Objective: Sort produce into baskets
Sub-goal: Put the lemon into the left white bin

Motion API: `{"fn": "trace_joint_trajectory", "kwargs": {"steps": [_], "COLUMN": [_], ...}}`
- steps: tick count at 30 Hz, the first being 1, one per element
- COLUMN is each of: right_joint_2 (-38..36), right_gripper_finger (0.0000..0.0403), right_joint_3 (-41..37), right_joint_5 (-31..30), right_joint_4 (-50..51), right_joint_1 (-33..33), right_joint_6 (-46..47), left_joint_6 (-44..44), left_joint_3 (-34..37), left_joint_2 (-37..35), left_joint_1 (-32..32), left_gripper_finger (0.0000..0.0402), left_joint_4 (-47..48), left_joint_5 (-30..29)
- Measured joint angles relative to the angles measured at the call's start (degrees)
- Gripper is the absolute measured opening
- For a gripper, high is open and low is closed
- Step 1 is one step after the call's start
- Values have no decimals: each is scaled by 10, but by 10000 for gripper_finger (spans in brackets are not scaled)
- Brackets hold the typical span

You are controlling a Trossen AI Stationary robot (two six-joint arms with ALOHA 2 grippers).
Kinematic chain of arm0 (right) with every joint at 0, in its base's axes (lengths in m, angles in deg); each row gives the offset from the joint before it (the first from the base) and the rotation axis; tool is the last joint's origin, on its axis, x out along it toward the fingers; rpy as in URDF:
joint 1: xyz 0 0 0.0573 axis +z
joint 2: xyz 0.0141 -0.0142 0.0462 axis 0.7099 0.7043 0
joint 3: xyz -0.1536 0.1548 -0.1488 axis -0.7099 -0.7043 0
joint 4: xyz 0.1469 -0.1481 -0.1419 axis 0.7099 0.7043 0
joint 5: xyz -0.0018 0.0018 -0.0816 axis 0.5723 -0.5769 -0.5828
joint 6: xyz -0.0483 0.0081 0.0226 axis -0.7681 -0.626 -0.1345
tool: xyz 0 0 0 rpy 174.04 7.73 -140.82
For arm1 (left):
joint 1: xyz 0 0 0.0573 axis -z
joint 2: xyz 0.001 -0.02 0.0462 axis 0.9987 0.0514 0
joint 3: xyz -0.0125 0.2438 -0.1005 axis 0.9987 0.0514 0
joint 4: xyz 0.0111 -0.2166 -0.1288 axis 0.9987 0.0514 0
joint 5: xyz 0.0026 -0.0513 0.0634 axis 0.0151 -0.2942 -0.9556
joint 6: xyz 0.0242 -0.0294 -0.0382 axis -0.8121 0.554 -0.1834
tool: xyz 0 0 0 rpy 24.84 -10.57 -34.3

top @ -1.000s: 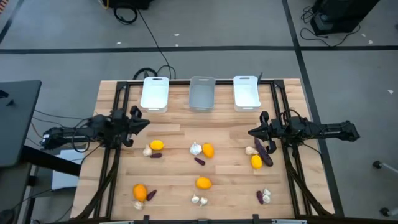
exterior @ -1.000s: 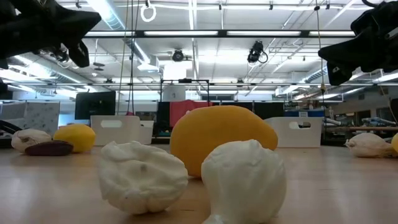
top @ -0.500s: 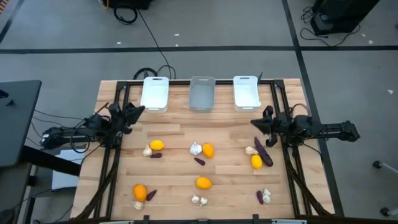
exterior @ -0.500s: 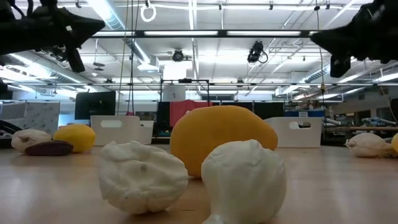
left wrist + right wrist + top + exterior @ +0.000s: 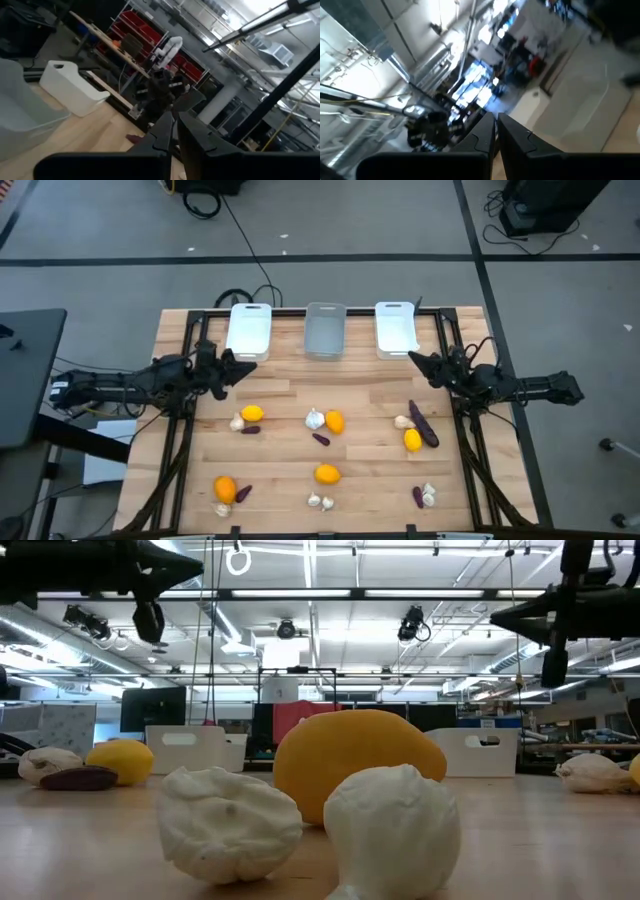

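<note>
**Both pincers closed and empty above the bench, produce still scattered**

Seen from above, the left pincer (image 5: 243,366) hangs at about 10 o'clock of the bench (image 5: 290,395), fingers pressed together on nothing, just in front of the left white basket (image 5: 249,330). The right pincer (image 5: 413,359) sits at about 2 o'clock, also pinched together and empty, just in front of the right white basket (image 5: 396,327). The grey translucent basket (image 5: 325,330) stands between the two white ones at 12 o'clock, along the far edge; all three lie close to that edge with narrow gaps between them.

The produce lies across the near half, from 3 through 6 to 9 o'clock: an orange-yellow fruit (image 5: 253,413) with a garlic bulb (image 5: 237,421) and a purple piece (image 5: 251,429) at 9; a garlic bulb (image 5: 314,419) touching a fruit (image 5: 334,421) at the centre; a long purple piece (image 5: 423,425) beside a fruit (image 5: 412,440) at 3; more along the near edge, including a fruit (image 5: 327,473) and two small bulbs (image 5: 319,501) at 6. A bare strip of wood between baskets and produce leaves both arms open room.

The low view alone shows both arms well above the surface, with two garlic bulbs (image 5: 231,822) filling the foreground before a fruit (image 5: 358,762). The left wrist view shows the right arm (image 5: 162,90) beyond a white basket (image 5: 75,87).
</note>
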State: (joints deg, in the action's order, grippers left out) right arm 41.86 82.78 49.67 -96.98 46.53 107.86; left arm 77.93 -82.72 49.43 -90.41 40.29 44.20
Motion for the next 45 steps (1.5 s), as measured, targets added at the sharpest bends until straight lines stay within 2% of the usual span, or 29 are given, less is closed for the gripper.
{"fn": "trace_joint_trajectory", "kwargs": {"steps": [4,8,12,15,19,23,28,32,38,45], "right_joint_2": [63,137,220,278,336,368,394,417,488,588], "right_gripper_finger": [34,34,34,34,34,34,34,35,45,103], "right_joint_3": [25,85,165,227,294,336,347,348,348,357], "right_joint_5": [45,73,48,-3,-49,-3,5,77,132,141], "right_joint_4": [-2,-4,-6,-8,-28,-57,-48,-43,24,35], "right_joint_1": [0,0,-11,-26,-50,-66,-80,-77,-42,9], "right_joint_6": [62,49,-6,45,72,53,-14,-67,-37,-49], "left_joint_6": [13,15,-17,-44,-62,-49,-48,-46,-73,-143], "left_joint_3": [-37,-94,-153,-187,-207,-208,-208,-208,-208,-208], "left_joint_2": [24,36,55,65,72,81,120,156,197,234], "left_joint_1": [0,0,0,0,0,0,0,0,0,0], "left_gripper_finger": [63,107,149,165,168,168,168,168,169,199], "left_joint_4": [11,93,206,239,241,266,370,429,526,616], "left_joint_5": [11,36,44,58,75,75,75,77,90,88]}}
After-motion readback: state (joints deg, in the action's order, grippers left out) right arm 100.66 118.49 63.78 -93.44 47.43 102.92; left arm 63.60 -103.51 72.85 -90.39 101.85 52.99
